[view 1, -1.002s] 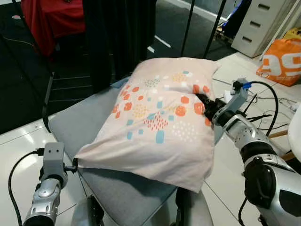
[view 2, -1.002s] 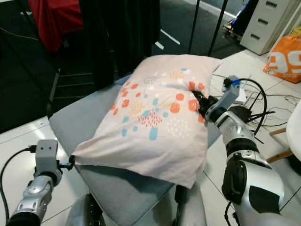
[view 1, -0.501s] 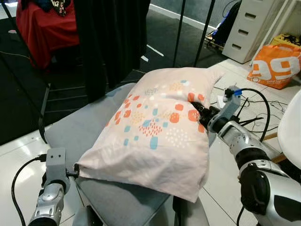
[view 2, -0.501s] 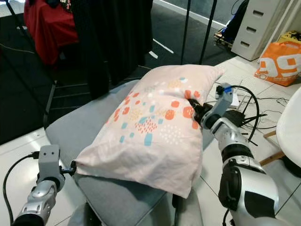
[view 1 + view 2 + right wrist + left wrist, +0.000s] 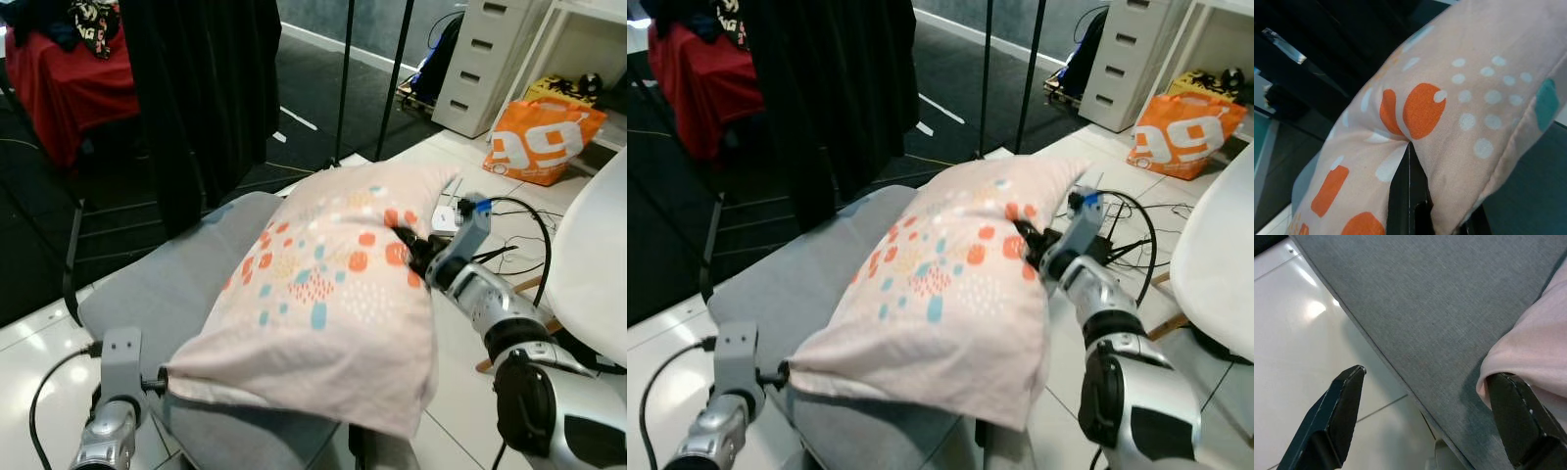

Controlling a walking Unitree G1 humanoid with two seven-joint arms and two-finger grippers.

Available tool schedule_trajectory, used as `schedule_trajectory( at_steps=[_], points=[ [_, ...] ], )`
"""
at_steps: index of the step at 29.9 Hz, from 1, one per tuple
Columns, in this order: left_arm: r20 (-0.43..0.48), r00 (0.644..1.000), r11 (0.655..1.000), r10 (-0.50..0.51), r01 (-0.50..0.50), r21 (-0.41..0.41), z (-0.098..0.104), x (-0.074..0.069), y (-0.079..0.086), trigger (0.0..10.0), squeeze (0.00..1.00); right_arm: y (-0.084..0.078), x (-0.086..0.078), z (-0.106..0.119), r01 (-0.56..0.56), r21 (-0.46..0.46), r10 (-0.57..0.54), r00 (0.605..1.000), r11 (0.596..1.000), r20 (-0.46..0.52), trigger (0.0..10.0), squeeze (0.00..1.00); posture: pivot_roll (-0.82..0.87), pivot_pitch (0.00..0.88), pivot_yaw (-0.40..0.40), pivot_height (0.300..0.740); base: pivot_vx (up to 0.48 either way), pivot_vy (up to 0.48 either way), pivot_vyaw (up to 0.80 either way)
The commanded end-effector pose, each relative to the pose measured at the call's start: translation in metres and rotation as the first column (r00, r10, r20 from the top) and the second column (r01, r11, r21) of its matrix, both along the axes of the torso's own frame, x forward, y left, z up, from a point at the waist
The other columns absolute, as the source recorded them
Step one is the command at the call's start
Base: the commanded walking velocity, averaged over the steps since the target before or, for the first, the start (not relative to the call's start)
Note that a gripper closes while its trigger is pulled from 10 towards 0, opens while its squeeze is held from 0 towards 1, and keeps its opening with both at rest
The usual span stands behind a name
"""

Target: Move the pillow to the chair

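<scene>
Chair (image 5: 167,284) with a grey cushioned seat is seen in the middle of the scene, and the pale pink patterned pillow (image 5: 323,304) is laid across its right part. A fold of the pillow's right edge is pinched by the right gripper (image 5: 407,245). The left gripper (image 5: 1425,416) is spread wide at the pillow's near left corner, one finger touching the fabric.
</scene>
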State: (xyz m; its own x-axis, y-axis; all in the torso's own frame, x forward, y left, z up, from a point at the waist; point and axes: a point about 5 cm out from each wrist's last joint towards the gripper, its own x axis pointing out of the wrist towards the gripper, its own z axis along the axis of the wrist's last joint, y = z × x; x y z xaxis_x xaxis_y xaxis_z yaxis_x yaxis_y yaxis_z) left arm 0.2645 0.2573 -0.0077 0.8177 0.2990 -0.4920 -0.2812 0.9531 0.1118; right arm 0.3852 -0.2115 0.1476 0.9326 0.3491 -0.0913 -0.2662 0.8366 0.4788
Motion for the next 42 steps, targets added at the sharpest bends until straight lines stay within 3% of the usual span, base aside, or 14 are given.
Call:
schedule_trajectory(
  at_steps=[1, 3, 7, 25, 42],
  points=[
    [-0.035, 0.999, 1.000, -0.006, 0.006, -0.004, -0.009, -0.009, -0.001, 10.0, 0.00, -0.011, 0.000, 0.007, 0.041, -0.017, -0.040, 0.998, 0.999, 0.043, 0.0, 0.00, -0.17, 0.073, -0.022, 0.603, 0.000, 0.000, 0.00],
    [-0.035, 0.999, 1.000, -0.006, 0.006, -0.004, -0.009, -0.009, -0.001, 10.0, 0.00, -0.011, 0.000, 0.007, 0.041, -0.017, -0.040, 0.998, 0.999, 0.043, 0.0, 0.00, -0.17, 0.073, -0.022, 0.603, 0.000, 0.000, 0.00],
    [-0.096, 0.995, 1.000, 0.006, -0.009, -0.026, -0.021, -0.024, 0.000, 10.0, 0.00, -0.012, -0.003, 0.000, 0.045, -0.021, -0.044, 0.999, 0.999, 0.021, 0.0, 0.00, -0.16, 0.073, -0.028, 0.617, -0.120, 0.000, 0.00],
    [-0.117, 0.993, 1.000, -0.006, 0.006, -0.003, -0.024, -0.026, 0.000, 10.0, 0.00, -0.008, -0.001, 0.003, 0.024, -0.022, -0.024, 0.999, 0.999, 0.038, 0.0, 0.00, -0.16, 0.072, -0.031, 0.659, -0.188, 0.000, 0.00],
    [-0.115, 0.993, 1.000, -0.023, 0.025, 0.017, -0.024, -0.027, 0.001, 10.0, 0.00, -0.005, 0.000, 0.003, 0.022, -0.030, -0.021, 0.999, 0.999, 0.036, 0.0, 0.00, -0.16, 0.073, -0.035, 0.706, 0.000, 0.000, 0.00]
  ],
)
